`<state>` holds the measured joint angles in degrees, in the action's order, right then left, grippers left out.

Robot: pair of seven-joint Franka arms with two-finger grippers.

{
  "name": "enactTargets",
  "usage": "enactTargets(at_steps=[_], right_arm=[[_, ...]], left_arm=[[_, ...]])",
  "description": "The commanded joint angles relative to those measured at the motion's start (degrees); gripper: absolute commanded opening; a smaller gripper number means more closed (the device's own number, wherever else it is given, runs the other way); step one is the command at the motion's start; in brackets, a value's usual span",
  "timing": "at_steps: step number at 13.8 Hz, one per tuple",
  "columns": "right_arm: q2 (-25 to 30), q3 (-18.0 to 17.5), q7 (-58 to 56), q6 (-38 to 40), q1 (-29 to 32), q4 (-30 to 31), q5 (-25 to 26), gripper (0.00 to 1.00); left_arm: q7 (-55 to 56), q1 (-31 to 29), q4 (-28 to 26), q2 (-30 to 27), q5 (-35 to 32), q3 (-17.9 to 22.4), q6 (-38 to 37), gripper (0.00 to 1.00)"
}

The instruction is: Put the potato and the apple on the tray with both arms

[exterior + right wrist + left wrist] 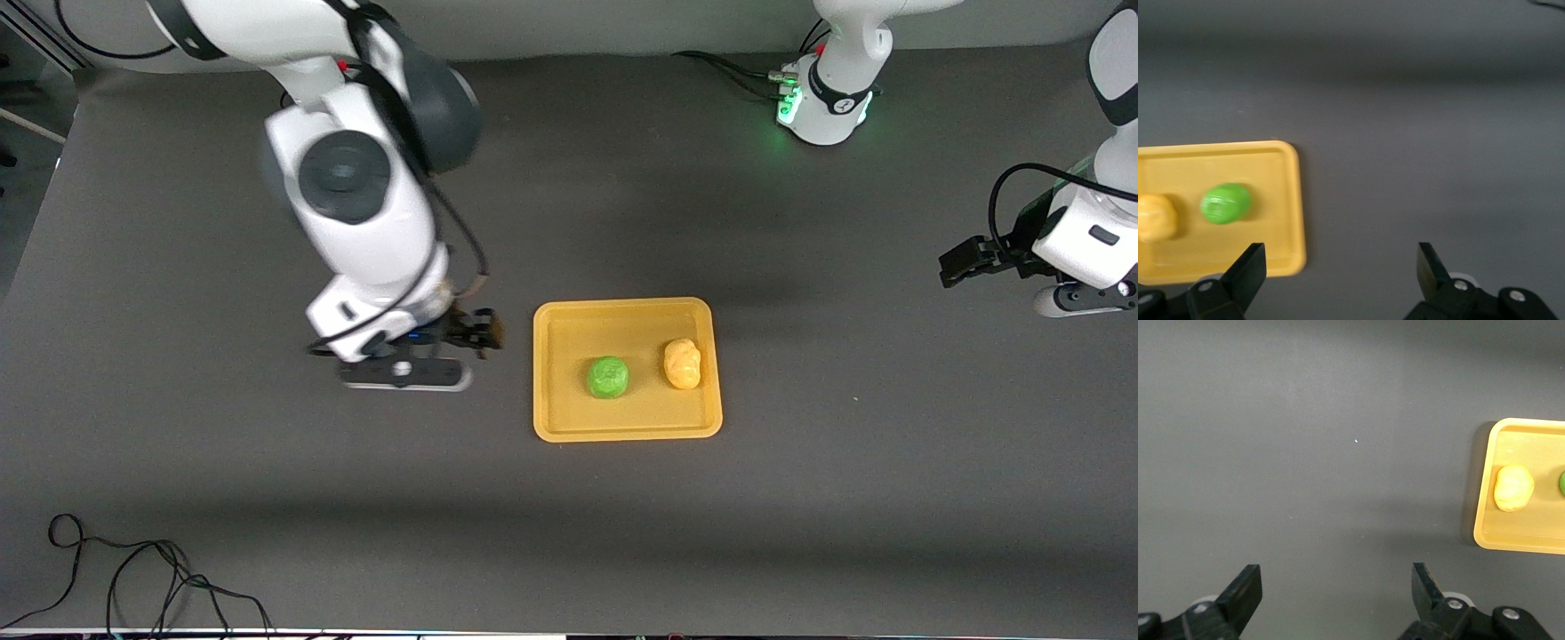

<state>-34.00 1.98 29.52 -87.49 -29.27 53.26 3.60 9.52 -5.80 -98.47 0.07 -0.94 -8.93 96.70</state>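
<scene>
The orange-yellow tray (622,433) lies mid-table. The green apple (608,377) and the yellow-orange potato (682,364) sit in it side by side, apart, the potato toward the left arm's end. My right gripper (473,334) is open and empty over the bare mat just beside the tray's edge at the right arm's end. Its wrist view (1341,263) shows the tray (1218,163), the apple (1225,203) and the potato (1155,217). My left gripper (965,262) is open and empty over the mat at the left arm's end. Its wrist view (1337,587) shows the tray (1525,440), the potato (1513,488) and the apple's edge (1561,483).
A dark grey mat (800,498) covers the table. A loose black cable (133,569) lies at the near corner at the right arm's end. The left arm's base (822,102), lit green, stands at the table's robot side.
</scene>
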Motion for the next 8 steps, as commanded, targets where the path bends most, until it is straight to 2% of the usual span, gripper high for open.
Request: enactTargets(at_steps=[1,5,8], right_arm=[[11.5,-0.1,-9.1,-0.4,5.9,14.3,-1.3,1.00],[21.5,0.1,-22.3,-0.7,16.2,25.4,-1.3,1.00],[27.6,0.4,-24.6,-3.2,23.3,32.8,-1.3,1.00]], left_arm=[[0.0,0.5,-0.3,-0.6,0.4,0.3,0.9,1.00],[0.0,0.4,-0.3,-0.5,0.4,0.3,0.9,1.00],[0.0,0.4,-0.3,-0.5,0.4,0.3,0.9,1.00]])
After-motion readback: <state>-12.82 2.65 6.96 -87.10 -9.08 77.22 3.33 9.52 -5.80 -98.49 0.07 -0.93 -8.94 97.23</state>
